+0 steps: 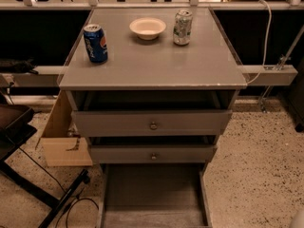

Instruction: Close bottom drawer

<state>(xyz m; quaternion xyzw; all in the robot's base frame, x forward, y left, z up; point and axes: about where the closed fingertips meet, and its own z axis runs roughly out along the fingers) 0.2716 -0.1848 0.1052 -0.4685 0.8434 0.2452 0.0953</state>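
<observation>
Below, the grey bottom drawer (152,191) with its plain box interior stood pulled far out from the grey three-drawer cabinet (152,68), beneath the two upper grey drawers (118,123) (both slightly ajar). On the cabinet top stood a blue soda can (95,42), a white round bowl (147,28) and a silver-green can (182,27). The gripper lay outside the view, its grip impossible to tell.

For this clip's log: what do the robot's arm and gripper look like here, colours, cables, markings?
Nothing to describe: the arm and gripper are outside the camera view. It shows only the grey cabinet with the bottom drawer pulled open.
</observation>
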